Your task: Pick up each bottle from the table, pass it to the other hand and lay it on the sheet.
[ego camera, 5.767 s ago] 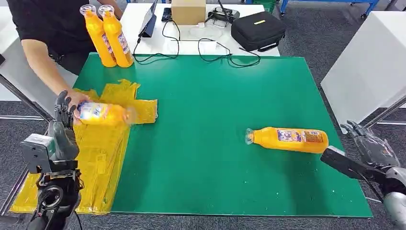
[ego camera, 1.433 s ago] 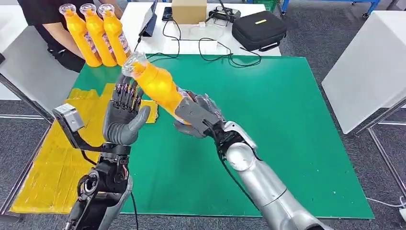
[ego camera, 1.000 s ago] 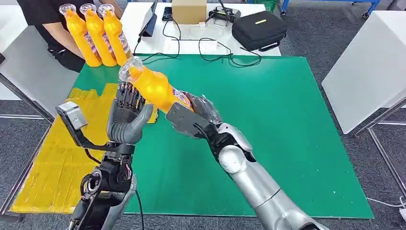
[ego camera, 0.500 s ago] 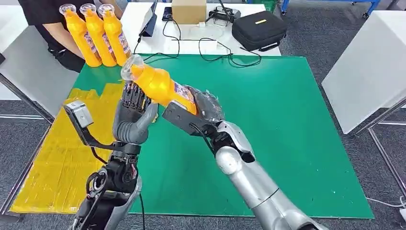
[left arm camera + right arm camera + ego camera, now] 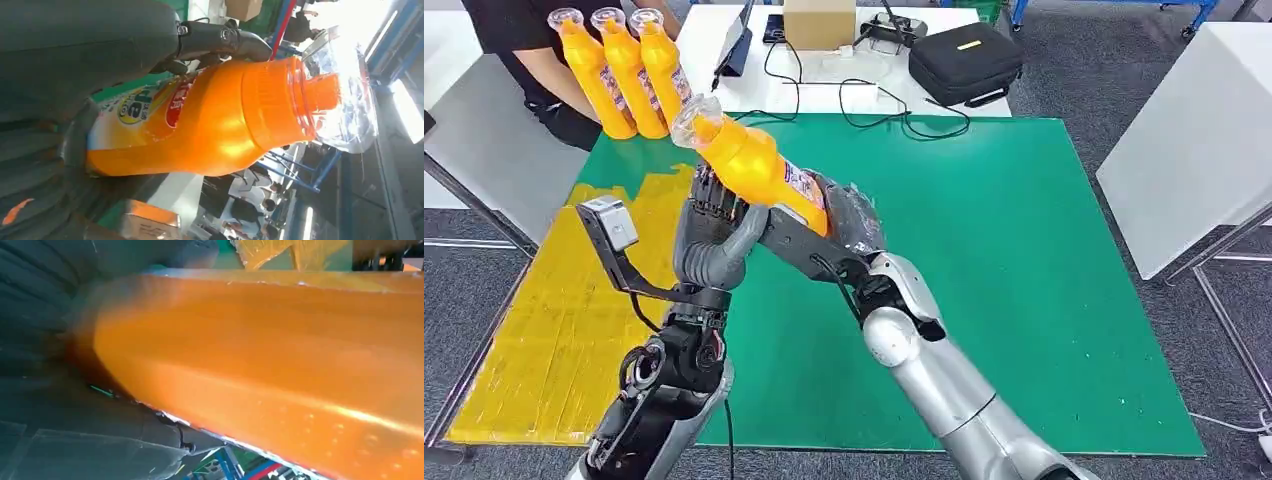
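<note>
My right hand (image 5: 829,235) grips an orange bottle (image 5: 754,170) by its lower end and holds it tilted in the air, clear cap up and to the left. My left hand (image 5: 714,235) is raised beside it, its fingers (image 5: 709,190) upright behind the bottle's body and its thumb just under it, spread rather than closed. In the left wrist view the bottle (image 5: 215,115) lies across my left hand (image 5: 60,75) between thumb and fingers. The bottle (image 5: 275,350) runs out from my right hand (image 5: 50,315) in the right wrist view. The yellow sheet (image 5: 544,330) lies at the table's left.
Three more orange bottles (image 5: 629,75) stand at the far left corner of the green mat (image 5: 1024,250), next to a person (image 5: 524,40). Behind the mat are a cardboard box (image 5: 817,22), a black case (image 5: 964,62) and cables (image 5: 864,110). A white table (image 5: 1194,140) stands to the right.
My left hand has risen and moved right until it is against the bottle. My right hand has carried the bottle far to the left and up. A third bottle now stands at the far corner.
</note>
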Robot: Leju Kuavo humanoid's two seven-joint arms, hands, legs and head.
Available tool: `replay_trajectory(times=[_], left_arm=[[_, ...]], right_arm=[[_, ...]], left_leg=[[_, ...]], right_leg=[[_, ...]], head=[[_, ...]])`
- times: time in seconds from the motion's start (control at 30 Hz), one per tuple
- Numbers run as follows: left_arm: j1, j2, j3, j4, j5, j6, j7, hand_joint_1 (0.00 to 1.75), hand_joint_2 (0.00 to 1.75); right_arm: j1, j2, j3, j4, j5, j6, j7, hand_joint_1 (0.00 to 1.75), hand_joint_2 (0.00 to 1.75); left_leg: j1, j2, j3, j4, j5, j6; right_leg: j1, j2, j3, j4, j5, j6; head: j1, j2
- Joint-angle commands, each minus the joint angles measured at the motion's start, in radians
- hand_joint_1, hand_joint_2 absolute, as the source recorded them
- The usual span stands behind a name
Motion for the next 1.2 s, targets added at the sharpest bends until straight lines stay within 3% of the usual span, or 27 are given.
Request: replay_trajectory(times=[0.03, 0.3, 0.57, 0.6, 1.17, 1.2], left_arm=[[-0.008, 0.067, -0.028, 0.081, 0.022, 0.027, -0.013, 0.00, 1.75], [0.029, 0.087, -0.003, 0.057, 0.023, 0.030, -0.025, 0.00, 1.75], [0.008, 0.093, -0.023, 0.071, 0.033, 0.011, -0.028, 0.00, 1.75], [0.004, 0.093, -0.026, 0.070, 0.034, 0.008, -0.034, 1.75, 1.75], [-0.026, 0.079, -0.022, 0.059, 0.045, 0.028, -0.069, 1.75, 1.75], [-0.026, 0.079, -0.022, 0.059, 0.045, 0.028, -0.069, 1.75, 1.75]], right_arm=[[0.033, -0.006, 0.142, -0.010, 0.007, 0.000, -0.021, 1.75, 1.75], [0.028, -0.006, 0.238, -0.016, 0.063, 0.020, -0.028, 1.75, 1.75], [0.013, -0.003, 0.252, -0.003, 0.064, 0.019, -0.021, 1.75, 1.75], [0.010, -0.004, 0.251, -0.003, 0.061, 0.018, -0.019, 1.75, 1.75], [0.030, 0.004, 0.217, -0.001, 0.047, 0.030, -0.005, 1.75, 1.75], [0.030, 0.004, 0.217, -0.001, 0.047, 0.030, -0.005, 1.75, 1.75]], left_leg=[[0.000, 0.002, 0.004, -0.002, -0.001, 0.001], [0.000, 0.002, 0.001, -0.001, -0.001, 0.001], [0.000, 0.001, 0.004, -0.001, -0.002, 0.001], [0.000, 0.001, 0.001, -0.001, -0.001, 0.000], [0.000, -0.001, 0.000, -0.001, 0.000, 0.000], [0.000, 0.000, 0.007, 0.000, -0.003, 0.001]], right_leg=[[0.000, 0.001, 0.004, -0.001, -0.001, -0.002], [0.000, 0.001, 0.001, -0.001, 0.000, -0.002], [0.001, -0.001, 0.004, -0.001, -0.002, -0.004], [0.000, -0.001, 0.001, 0.000, -0.001, -0.002], [0.000, -0.002, 0.000, 0.000, -0.001, -0.002], [0.002, -0.004, 0.007, -0.001, -0.003, -0.005]], head=[[0.000, 0.000], [0.000, 0.000], [0.000, 0.000], [0.000, 0.000], [0.000, 0.000], [0.000, 0.000]])
